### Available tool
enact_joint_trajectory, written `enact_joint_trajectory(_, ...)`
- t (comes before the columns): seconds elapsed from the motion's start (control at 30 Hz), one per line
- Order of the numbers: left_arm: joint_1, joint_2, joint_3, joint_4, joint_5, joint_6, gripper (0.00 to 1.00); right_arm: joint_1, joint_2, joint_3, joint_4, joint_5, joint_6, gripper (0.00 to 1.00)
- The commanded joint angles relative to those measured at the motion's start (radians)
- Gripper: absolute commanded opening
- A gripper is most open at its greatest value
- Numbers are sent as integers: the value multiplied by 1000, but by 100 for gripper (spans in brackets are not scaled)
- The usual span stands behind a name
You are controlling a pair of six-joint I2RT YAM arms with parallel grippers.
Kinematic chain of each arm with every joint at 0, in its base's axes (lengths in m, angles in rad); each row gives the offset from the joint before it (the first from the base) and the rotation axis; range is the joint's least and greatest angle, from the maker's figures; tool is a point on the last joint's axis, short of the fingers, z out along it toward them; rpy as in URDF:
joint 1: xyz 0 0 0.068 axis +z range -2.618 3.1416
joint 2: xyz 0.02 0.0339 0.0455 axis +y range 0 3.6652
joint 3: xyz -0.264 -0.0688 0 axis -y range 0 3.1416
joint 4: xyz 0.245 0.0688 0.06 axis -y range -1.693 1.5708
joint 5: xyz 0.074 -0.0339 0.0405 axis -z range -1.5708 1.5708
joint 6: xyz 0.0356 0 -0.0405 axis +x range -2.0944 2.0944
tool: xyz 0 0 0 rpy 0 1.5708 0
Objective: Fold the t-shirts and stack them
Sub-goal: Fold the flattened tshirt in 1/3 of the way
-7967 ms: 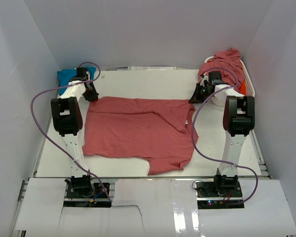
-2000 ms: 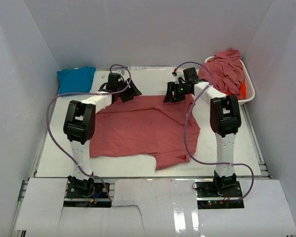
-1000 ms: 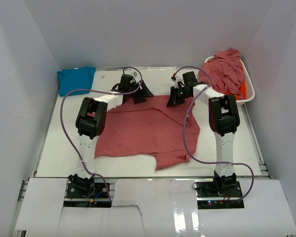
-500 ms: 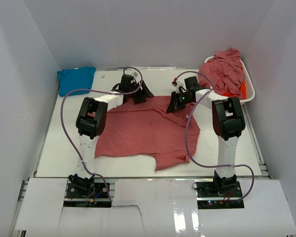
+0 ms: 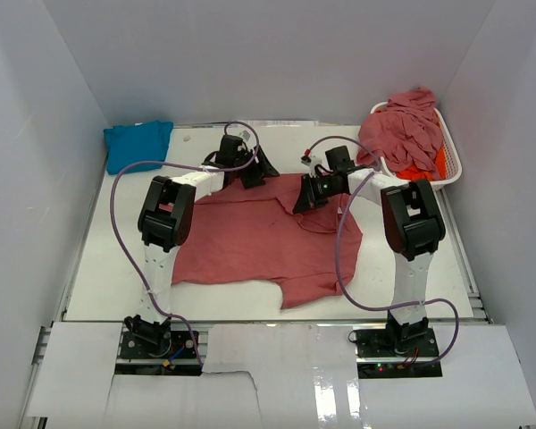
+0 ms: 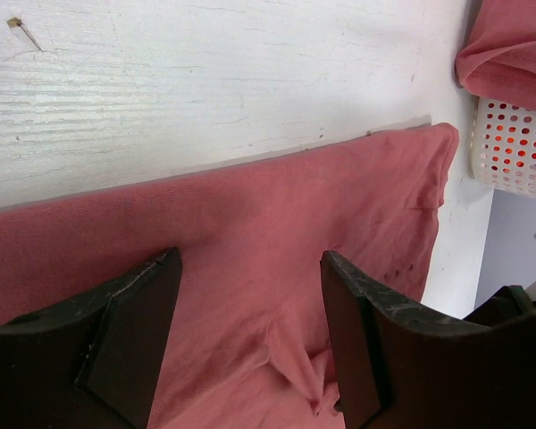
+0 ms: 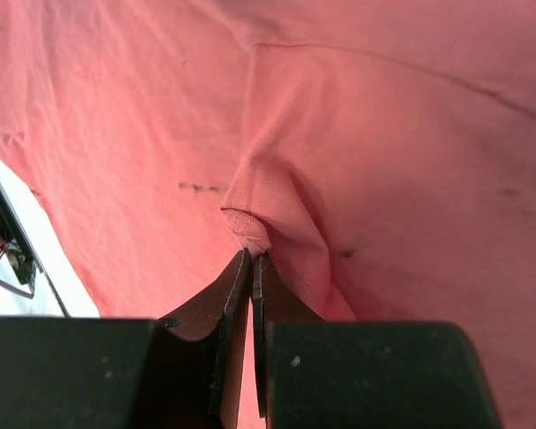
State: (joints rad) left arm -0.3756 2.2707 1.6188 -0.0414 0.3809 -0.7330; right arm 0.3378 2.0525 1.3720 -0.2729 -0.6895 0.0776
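Observation:
A dusty rose-red t-shirt (image 5: 259, 237) lies spread over the middle of the table. My right gripper (image 5: 302, 202) is shut on a pinch of its cloth (image 7: 248, 234) near the far right corner, a loose fold that trails over the shirt body. My left gripper (image 5: 253, 175) stands open over the shirt's far edge (image 6: 250, 214), nothing between its fingers (image 6: 357, 331). A turquoise t-shirt (image 5: 138, 143) lies folded at the far left corner. More rose-red t-shirts (image 5: 407, 127) are heaped in the basket, with an orange one (image 5: 420, 172) beneath them.
The white slatted basket (image 5: 450, 170) stands at the far right, its wall also in the left wrist view (image 6: 514, 152). Purple cables loop from both arms. White walls close in the table on three sides.
Over the last second my right gripper has moved left and toward the near side, dragging a loose fold of the shirt over the body. The left gripper has stayed still and open.

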Motion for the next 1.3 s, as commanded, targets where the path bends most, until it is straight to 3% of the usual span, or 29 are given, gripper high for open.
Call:
enact_joint_trajectory(0.0, -13, 16, 23, -18, -7, 9, 75, 10, -63, -27, 40, -48, -2, 8)
enact_joint_trajectory(0.37, -16, 23, 26, -25, -8, 12, 75, 82, -133, -85, 64, -53, -5, 8)
enact_joint_trajectory(0.47, -16, 26, 27, -25, -7, 12, 75, 113, -146, -83, 43, -10, -38, 14)
enact_joint_trajectory(0.67, -16, 29, 36, -35, -14, 17, 75, 197, -164, -108, 27, 174, -142, 17)
enact_joint_trajectory(0.93, -16, 42, 53, -54, -17, 21, 75, 282, -224, -221, 164, 482, -171, 18)
enact_joint_trajectory(1.0, -16, 41, 53, -55, -16, 21, 75, 287, -238, -257, 207, 528, -170, 33)
enact_joint_trajectory(1.27, -16, 33, 52, -69, -22, 37, 75, 325, -350, -404, 388, 656, -165, 47)
